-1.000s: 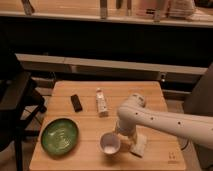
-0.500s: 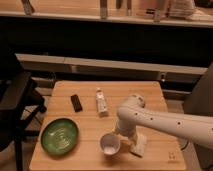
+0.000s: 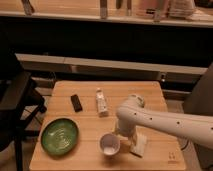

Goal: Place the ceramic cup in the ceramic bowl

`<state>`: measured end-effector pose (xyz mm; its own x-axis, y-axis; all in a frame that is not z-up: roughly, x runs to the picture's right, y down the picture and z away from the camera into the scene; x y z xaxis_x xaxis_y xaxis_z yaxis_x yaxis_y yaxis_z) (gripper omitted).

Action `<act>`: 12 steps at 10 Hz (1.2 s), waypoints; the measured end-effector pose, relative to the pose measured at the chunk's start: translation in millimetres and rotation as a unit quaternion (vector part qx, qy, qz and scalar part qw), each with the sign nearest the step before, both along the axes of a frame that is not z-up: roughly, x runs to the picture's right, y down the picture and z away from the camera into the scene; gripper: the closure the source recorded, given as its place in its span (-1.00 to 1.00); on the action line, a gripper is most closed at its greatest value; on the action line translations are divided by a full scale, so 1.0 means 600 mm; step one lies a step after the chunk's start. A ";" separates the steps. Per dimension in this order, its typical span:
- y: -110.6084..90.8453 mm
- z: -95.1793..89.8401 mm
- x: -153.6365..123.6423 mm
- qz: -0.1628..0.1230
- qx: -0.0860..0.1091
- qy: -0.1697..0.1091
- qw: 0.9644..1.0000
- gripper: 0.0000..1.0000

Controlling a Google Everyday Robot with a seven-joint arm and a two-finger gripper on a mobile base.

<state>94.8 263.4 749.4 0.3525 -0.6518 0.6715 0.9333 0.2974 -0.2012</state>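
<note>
Note ceramic cup (image 3: 109, 145) on wooden table (image 3: 150, 92) near front edge, right of ceramic bowl (image 3: 59, 135) and outside it, with gripper (image 3: 121, 136) low beside cup's right side, white block (image 3: 138, 144) just beyond; gripper is open.

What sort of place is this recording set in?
Probably a café or office seating area: a small wooden table with a dark chair beside it and a long counter behind. The gripper is low over the table, close by the ceramic cup.
</note>
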 end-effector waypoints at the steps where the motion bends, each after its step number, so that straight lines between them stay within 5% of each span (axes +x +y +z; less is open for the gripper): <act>1: -0.001 0.000 0.000 0.001 0.000 0.000 1.000 -0.60; 4: -0.026 -0.023 -0.004 -0.006 0.009 0.000 1.000 -0.60; 8: -0.097 -0.116 -0.026 -0.025 0.040 -0.025 0.999 -0.60; 12: -0.083 -0.172 -0.047 -0.056 0.058 -0.060 0.995 -0.60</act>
